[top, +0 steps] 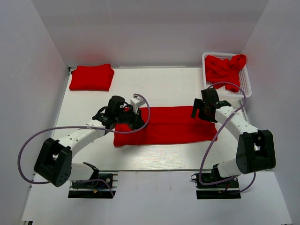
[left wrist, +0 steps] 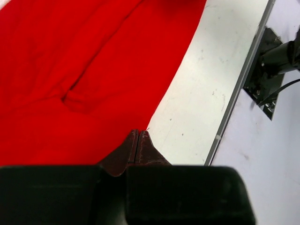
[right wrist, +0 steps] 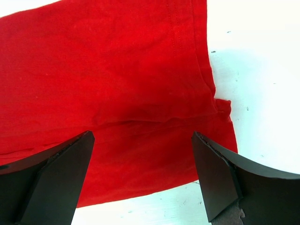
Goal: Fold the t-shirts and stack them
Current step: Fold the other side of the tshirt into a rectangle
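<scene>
No readable text or labels anywhere.

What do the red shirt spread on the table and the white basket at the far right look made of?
Spread t-shirt: soft matte fabric, probably a cotton-like knit; it wrinkles and shows stitched hem lines. Basket: seemingly rigid white plastic, given its open mesh walls; its sheen is too small to judge.
</scene>
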### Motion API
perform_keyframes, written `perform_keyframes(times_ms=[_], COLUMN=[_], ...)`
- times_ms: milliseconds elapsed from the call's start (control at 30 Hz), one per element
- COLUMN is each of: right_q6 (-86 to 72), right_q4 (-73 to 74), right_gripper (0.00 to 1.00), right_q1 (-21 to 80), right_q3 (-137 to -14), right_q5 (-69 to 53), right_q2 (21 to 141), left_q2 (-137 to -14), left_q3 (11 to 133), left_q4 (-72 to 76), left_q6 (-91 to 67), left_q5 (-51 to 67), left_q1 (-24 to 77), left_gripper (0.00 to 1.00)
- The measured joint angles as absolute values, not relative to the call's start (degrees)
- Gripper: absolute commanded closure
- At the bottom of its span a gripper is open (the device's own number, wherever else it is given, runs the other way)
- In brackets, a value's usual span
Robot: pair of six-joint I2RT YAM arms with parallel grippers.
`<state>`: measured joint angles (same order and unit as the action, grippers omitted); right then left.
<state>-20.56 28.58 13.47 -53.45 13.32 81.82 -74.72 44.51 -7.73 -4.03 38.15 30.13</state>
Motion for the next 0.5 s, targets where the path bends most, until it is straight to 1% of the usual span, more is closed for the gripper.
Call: perform_keyframes(times_ms=[33, 100, 133, 167, 200, 267, 300, 333, 500], right_q6=[-20.6, -20.6, -20.6, -20.6, -20.6, -20.6, -20.6, -20.6, -20.3], right_q4=[28.6, 28.6, 28.6, 28.6, 28.6, 28.6, 28.6, 28.6, 28.2], right_gripper=[0.1, 0.1, 0.1, 0.1, 0.1, 0.1, 0.1, 0.1, 0.1], right_q1=[13.5, 13.5, 13.5, 13.5, 13.5, 13.5, 13.5, 13.5, 13.5], right_q3=[-53.5, -53.4, -53.4, -53.4, -53.4, -53.4, -53.3, -53.3, -52.5], right_q5=[13.3, 13.3, 13.3, 13.3, 13.3, 13.3, 13.3, 13.3, 12.4], right_q2=[81.6, 81.0, 80.8, 80.6, 80.6, 80.6, 80.6, 80.6, 80.3], left_q2=[-75.7, -78.2, -79.6, -81.2, -82.5, -85.0, -85.8, -86.2, -85.4], left_q3=[44.6, 44.6, 44.6, 44.6, 44.6, 44.5, 44.4, 44.3, 44.3], left_q4=[-7.7, -7.8, -7.7, -7.6, -7.4, -7.0, -7.0, -7.0, -6.8], left_q6=[-4.1, -4.1, -4.3, -4.5, -4.3, -5.1, -5.1, -5.1, -6.5], left_q5=[38.1, 38.1, 38.2, 38.3, 38.5, 39.2, 39.3, 39.4, 38.1], left_q1=[30.2, 30.4, 30.6, 30.9, 31.2, 32.0, 32.3, 32.7, 33.6], left_gripper=[0.94, 0.87, 0.79, 0.56, 0.42, 0.28, 0.13, 0.01, 0.01])
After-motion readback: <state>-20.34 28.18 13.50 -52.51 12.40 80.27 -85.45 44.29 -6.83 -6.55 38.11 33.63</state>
